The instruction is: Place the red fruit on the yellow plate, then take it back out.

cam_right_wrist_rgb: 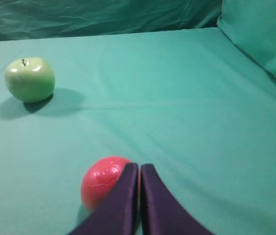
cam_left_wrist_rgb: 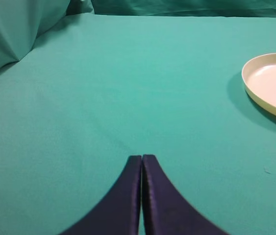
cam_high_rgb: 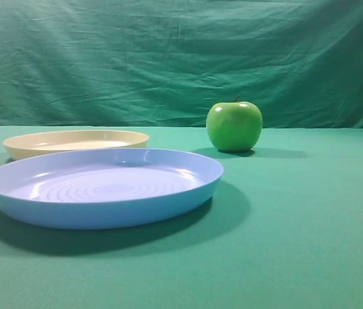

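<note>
The red fruit [cam_right_wrist_rgb: 101, 180] lies on the green cloth in the right wrist view, just left of and partly behind my right gripper [cam_right_wrist_rgb: 139, 166], which is shut with nothing between its fingers. The yellow plate [cam_high_rgb: 75, 142] sits at the back left in the high view, behind the blue plate, and nothing lies in it. Its rim [cam_left_wrist_rgb: 270, 85] also shows at the right edge of the left wrist view. My left gripper [cam_left_wrist_rgb: 141, 157] is shut over bare cloth, well left of that plate. Neither gripper nor the red fruit appears in the high view.
A large light-blue plate [cam_high_rgb: 104, 187] stands at the front left. A glossy green apple [cam_high_rgb: 234, 126] with a stem sits at the back centre, and shows as the apple [cam_right_wrist_rgb: 30, 79] far left in the right wrist view. Green cloth backdrop hangs behind.
</note>
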{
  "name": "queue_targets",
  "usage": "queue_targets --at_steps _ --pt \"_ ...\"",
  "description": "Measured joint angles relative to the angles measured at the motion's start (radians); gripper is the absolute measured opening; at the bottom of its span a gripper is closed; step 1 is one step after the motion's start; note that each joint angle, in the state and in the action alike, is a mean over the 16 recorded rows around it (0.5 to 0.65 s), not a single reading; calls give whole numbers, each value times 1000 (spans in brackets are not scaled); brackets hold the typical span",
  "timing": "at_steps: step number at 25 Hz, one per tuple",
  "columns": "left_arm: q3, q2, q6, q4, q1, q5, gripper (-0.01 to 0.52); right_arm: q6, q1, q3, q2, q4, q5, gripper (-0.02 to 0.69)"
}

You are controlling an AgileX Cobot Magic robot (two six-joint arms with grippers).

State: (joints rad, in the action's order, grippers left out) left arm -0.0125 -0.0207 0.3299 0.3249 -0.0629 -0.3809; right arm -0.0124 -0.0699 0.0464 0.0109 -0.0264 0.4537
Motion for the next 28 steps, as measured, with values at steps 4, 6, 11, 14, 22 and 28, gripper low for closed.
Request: queue_targets --at_steps 4,6,11,14,22,28 --pt "0 0 0 0 0 0 0 9 0 -45 0 0 -40 0" --pt "0 0 0 0 0 0 0 13 0 -59 0 -1 -53 0" --pt "0 0 1 0 0 0 0 16 0 -70 0 -1 -70 0" --pt "0 0 1 0 0 0 0 16 0 -71 0 -2 -71 0" --pt "0 0 1 0 0 0 0 17 0 -71 0 -2 -73 0" --pt "0 0 0 0 0 0 0 17 0 -71 0 -2 -74 0"
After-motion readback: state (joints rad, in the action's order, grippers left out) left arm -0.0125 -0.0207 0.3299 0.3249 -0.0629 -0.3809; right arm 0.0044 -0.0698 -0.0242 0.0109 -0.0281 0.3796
